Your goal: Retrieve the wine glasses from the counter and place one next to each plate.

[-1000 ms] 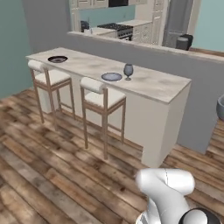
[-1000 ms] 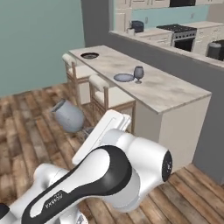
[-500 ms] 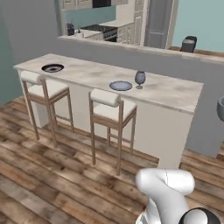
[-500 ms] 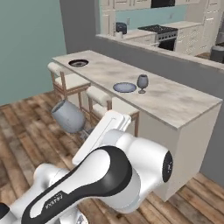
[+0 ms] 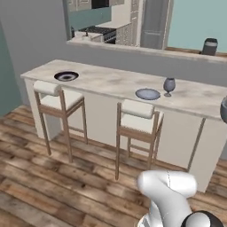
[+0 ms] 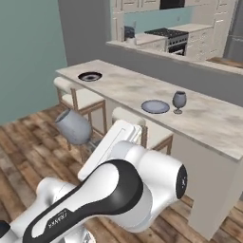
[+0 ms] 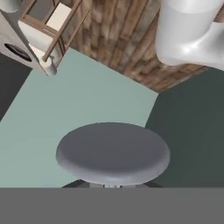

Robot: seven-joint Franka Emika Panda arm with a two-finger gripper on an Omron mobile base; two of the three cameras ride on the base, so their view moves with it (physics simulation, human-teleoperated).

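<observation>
I have the gripper (image 7: 112,186) clamped on a smoky grey stemmed wine glass (image 6: 73,126), carried tilted above the floor. The dark-rimmed round plate (image 6: 89,76) near the marbled island's far-left end lies ahead-left, still lacking a glass.

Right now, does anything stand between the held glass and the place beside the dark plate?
Yes: a stool stands against the counter right before the dark plate, so the glass probably has to pass over it. The top beside that plate looks bare.
</observation>
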